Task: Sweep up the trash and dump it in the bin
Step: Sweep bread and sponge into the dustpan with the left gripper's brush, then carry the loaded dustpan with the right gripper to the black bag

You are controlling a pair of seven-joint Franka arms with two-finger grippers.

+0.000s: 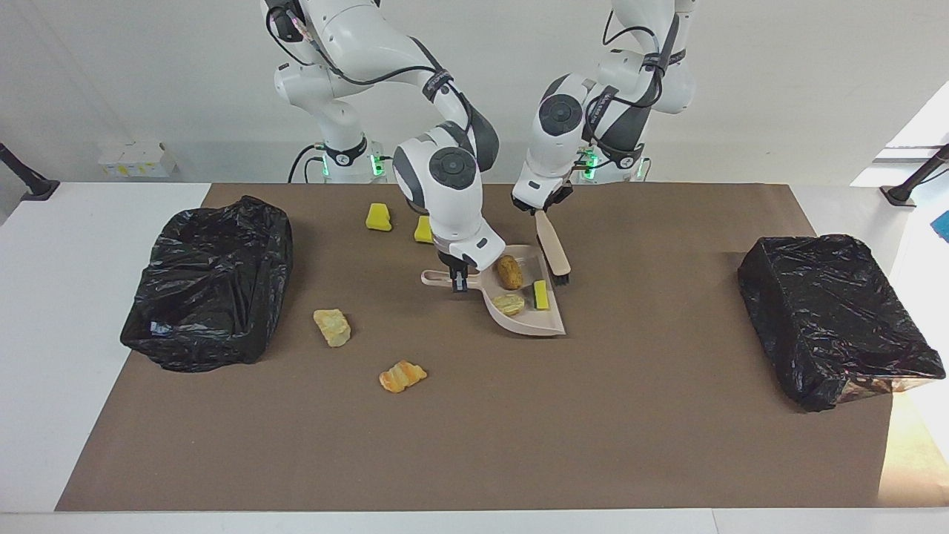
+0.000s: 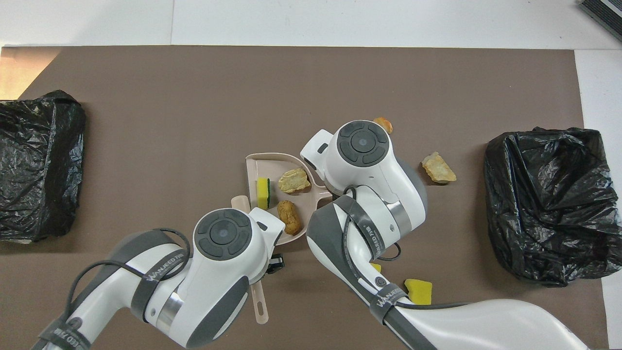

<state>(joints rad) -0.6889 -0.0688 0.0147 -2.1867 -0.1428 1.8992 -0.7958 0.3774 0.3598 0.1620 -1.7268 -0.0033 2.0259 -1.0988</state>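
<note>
trash [image 1: 525, 285] in dustpan [image 1: 545, 317], beside right fingers [image 1: 460, 282]

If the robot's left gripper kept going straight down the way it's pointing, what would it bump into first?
Probably the beige plastic brush that the left gripper already holds by its handle; following it down, the brown table mat beside the beige dustpan.

Two glossy white jointed arms with dark grey round joint caps [image 2: 223, 234] are seen. Black cables are strapped along them by black bands [image 2: 387, 299] lettered in white. Green lights [image 1: 379, 163] are lit at the bases.
</note>
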